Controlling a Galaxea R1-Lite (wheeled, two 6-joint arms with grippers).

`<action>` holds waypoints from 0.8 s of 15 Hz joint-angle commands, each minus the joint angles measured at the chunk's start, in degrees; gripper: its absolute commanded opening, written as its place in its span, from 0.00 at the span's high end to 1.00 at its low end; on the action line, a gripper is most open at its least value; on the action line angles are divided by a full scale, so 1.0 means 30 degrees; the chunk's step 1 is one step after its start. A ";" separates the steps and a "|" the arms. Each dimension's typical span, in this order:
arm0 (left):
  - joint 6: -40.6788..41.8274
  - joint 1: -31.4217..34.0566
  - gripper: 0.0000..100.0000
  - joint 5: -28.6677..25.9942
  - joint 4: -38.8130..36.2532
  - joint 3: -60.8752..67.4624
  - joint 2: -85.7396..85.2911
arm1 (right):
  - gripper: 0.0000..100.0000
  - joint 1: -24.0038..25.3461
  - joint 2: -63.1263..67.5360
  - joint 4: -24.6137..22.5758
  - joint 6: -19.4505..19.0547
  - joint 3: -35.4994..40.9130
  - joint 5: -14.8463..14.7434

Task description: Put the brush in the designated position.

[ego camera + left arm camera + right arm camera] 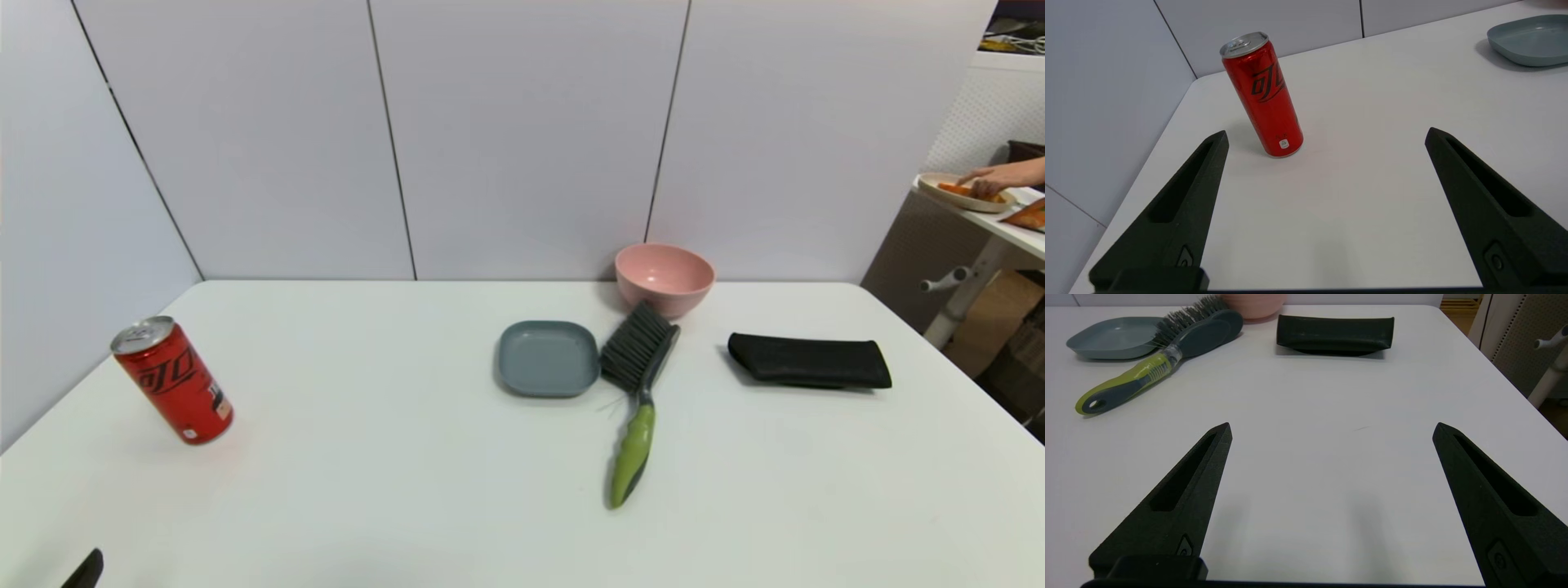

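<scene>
The brush (638, 384) lies flat on the table (408, 457), its bristles touching the right edge of the plate (548, 358) and its head just in front of the bowl (664, 278); the green handle points toward the robot. The pouch (808, 360) lies to its right, the can (171, 380) stands far left. The left gripper (1326, 136) and right gripper (1331, 430) hang low over bare table, fingers wide apart, holding nothing.
</scene>
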 commanded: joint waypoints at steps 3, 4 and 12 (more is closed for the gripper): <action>-0.2220 -0.0302 0.00 0.0966 0.6388 0.0447 -0.6079 | 0.00 0.0015 0.0029 0.0008 -0.0002 0.0029 0.0002; -0.2249 -0.0272 0.00 0.0966 0.6476 0.0417 -0.6079 | 0.00 0.0015 0.0029 0.0008 -0.0002 0.0029 0.0002; -0.3128 -0.0302 0.00 0.1054 0.6358 0.0505 -0.6108 | 0.00 -0.0015 0.0029 0.0008 -0.0002 0.0029 0.0002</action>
